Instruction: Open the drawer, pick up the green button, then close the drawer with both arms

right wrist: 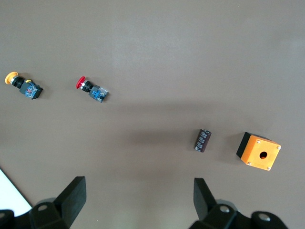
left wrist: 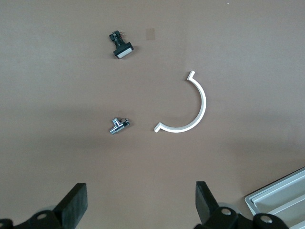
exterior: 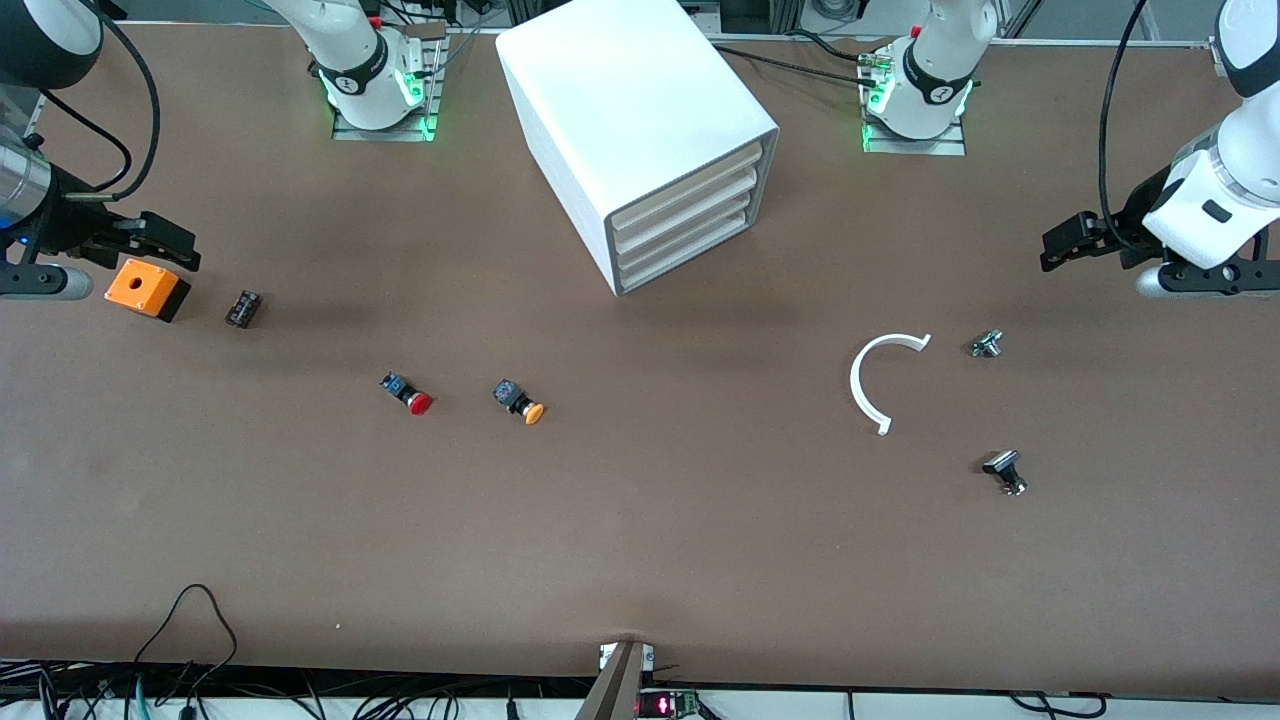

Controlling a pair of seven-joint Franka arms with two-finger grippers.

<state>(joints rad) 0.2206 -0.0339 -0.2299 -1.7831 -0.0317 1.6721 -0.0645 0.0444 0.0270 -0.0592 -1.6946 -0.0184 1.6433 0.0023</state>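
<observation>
One white cabinet (exterior: 640,130) stands on the brown surface (exterior: 640,540) between the two arm bases, with four drawers stacked in its face, all pushed in. The drawer (exterior: 690,260) of the task is the bottom one, closed. No green-capped button shows in any view.

Loose items counted on the surface:
- two push buttons, one red-capped button (exterior: 407,394) and one orange-capped button (exterior: 519,400), lying beside each other
- one orange box (exterior: 147,289) with one small dark cylinder (exterior: 243,308) beside it, toward the right arm's end
- one white half-ring (exterior: 882,378), one small metal fitting (exterior: 986,345) and one black flat-headed part (exterior: 1005,470), toward the left arm's end

The left gripper (left wrist: 141,205) hangs over bare surface near the metal fitting, fingers spread, holding nothing. The right gripper (right wrist: 139,200) hangs above the surface by the orange box, fingers spread, empty.
</observation>
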